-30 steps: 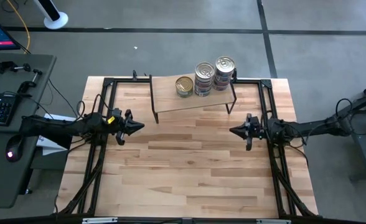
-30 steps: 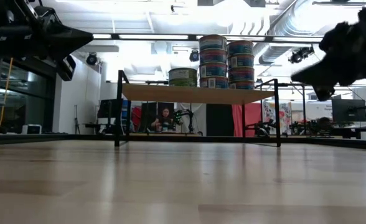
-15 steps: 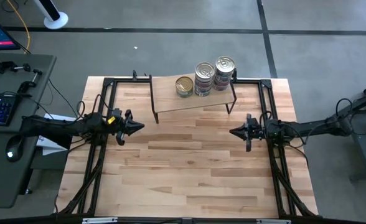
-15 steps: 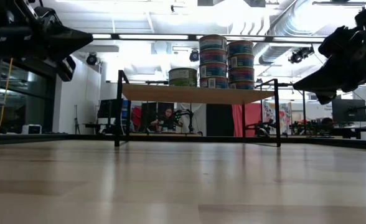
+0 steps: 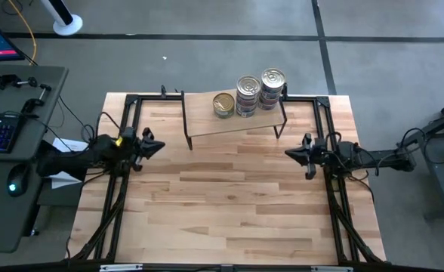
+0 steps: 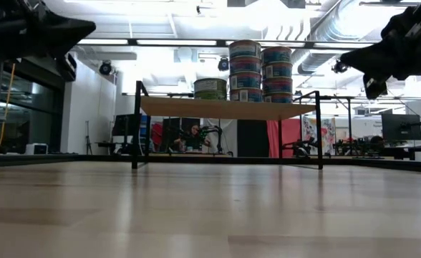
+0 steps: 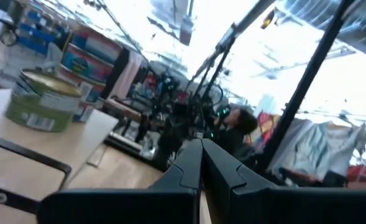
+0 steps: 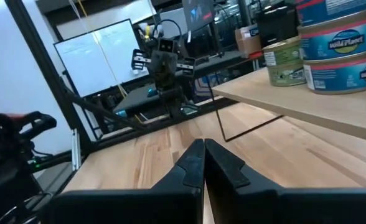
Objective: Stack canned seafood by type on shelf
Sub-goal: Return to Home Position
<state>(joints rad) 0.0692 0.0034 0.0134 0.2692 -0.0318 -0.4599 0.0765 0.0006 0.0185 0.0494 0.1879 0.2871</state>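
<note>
Pale wood planks make up the counter [image 5: 229,204], over which both arms are held well clear, one at each side. The left tool [image 5: 160,145] is placed above the counter's left part and the right tool [image 5: 288,153] above its right part, both turned inward and well apart. In the wrist views each pair of dark fingers [image 7: 186,168] [image 8: 192,165] is seen pressed together with nothing between, so both tools are taken as closed and empty.

Beyond them the shelf [image 5: 207,121] is stood near the counter's far edge on thin black wire legs [image 6: 134,132]. All the canned seafood in view is carried on its middle and right: a single green-labelled tin [image 5: 223,104], a tall stack of blue-labelled tins [image 5: 248,94] just beside it, and a second blue stack [image 5: 272,86] against that at the board's right end. Farther off, a seated person [image 6: 190,136] is made out in the room behind.

The stacking is judged done, with only the parking of the arms remaining. The blue stacks are tall and narrow, and the outer one is set close to the board's end. The right tool is the nearer to that end, so if the arm were swung wide, or the counter jolted, a leg could be struck and the stacks toppled
</note>
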